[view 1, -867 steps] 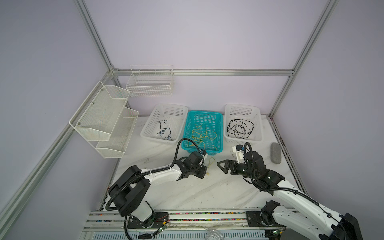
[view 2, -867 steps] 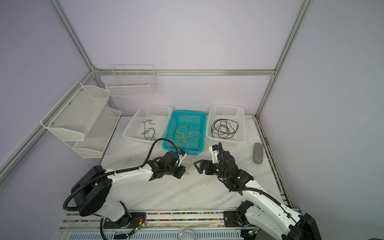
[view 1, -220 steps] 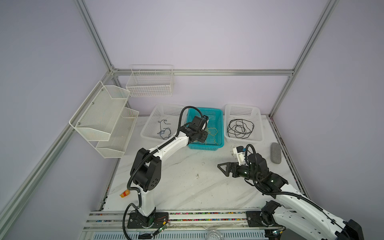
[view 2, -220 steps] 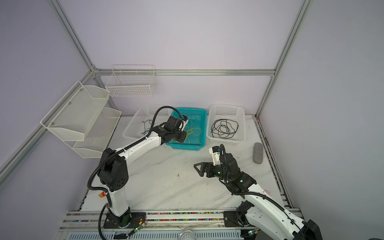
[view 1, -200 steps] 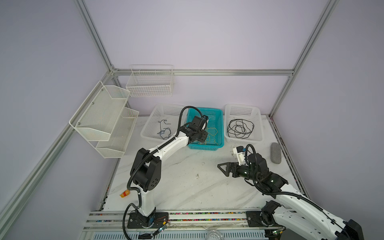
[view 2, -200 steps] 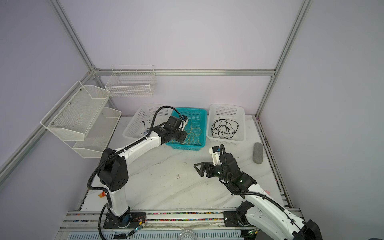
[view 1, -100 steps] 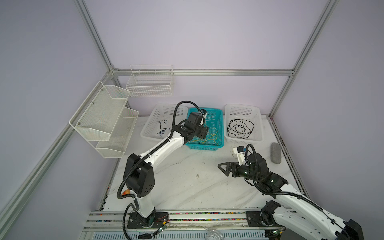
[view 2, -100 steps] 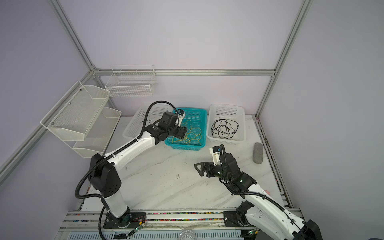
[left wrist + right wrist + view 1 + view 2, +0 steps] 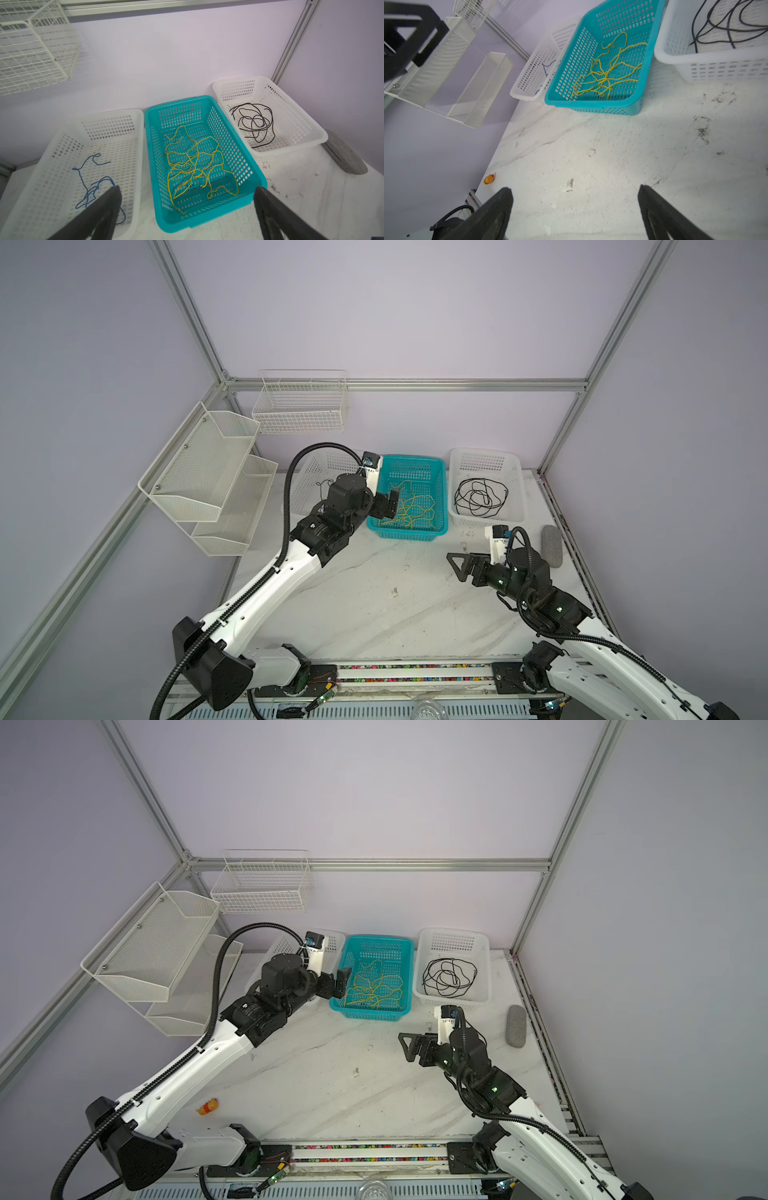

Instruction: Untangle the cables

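Observation:
Yellow cables point(image 9: 409, 510) lie in a loose tangle on the floor of the teal basket point(image 9: 409, 536). The left wrist view shows the same yellow cables point(image 9: 193, 164). Black cables point(image 9: 480, 497) are coiled in the white basket point(image 9: 515, 472) to its right. Thin blue cables point(image 9: 80, 172) lie in the white basket point(image 9: 309, 472) to its left. My left gripper point(image 9: 392, 504) hangs open above the teal basket's near left edge, holding nothing. My right gripper point(image 9: 463, 566) stands open over bare tabletop in front of the black-cable basket, also holding nothing.
A two-tier white mesh shelf point(image 9: 208, 472) hangs on the left wall. A wire basket point(image 9: 301, 406) hangs on the back wall. A grey oval pad point(image 9: 552, 545) lies by the table's right edge. A small orange object point(image 9: 206, 1106) sits near the front left.
My left gripper has opened above the teal basket and risen a lot. The yellow cable that it carried now lies in the basket. The right arm has moved only a little.

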`<state>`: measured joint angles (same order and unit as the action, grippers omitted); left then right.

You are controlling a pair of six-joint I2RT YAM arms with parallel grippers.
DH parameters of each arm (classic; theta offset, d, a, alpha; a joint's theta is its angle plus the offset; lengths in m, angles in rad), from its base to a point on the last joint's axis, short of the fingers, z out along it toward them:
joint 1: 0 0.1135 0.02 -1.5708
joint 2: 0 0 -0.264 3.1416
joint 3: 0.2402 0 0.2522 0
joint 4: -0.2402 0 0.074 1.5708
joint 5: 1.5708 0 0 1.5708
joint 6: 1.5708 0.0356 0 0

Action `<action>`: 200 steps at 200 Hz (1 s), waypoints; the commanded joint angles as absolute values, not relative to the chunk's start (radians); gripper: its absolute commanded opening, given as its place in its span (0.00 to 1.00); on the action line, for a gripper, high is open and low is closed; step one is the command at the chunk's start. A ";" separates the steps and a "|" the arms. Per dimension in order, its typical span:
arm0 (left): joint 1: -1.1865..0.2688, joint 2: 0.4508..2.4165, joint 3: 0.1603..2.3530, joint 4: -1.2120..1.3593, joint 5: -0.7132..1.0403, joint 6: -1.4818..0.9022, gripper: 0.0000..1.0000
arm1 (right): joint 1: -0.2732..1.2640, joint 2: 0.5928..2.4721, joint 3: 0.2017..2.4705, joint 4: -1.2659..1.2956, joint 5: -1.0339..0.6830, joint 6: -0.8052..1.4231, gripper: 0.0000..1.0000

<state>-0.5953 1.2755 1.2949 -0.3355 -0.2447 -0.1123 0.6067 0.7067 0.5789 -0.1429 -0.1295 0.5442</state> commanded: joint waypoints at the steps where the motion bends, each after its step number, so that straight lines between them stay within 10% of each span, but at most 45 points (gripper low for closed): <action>1: -0.588 1.171 1.174 -0.306 -0.340 -0.126 1.00 | 0.609 0.668 0.621 -0.125 0.002 0.531 0.97; 117: -0.581 0.827 0.650 -0.124 -0.677 -0.158 1.00 | 0.609 0.575 0.446 0.310 0.680 0.349 0.97; 200: -0.572 0.801 0.515 -0.032 -0.692 -0.133 1.00 | 0.508 1.107 0.506 0.736 0.953 0.121 0.97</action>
<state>-0.5819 0.8207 0.5617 -0.1177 -0.6609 -0.1532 0.5388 1.0004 0.4713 0.5766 0.8532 0.1841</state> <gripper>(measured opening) 0.996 0.974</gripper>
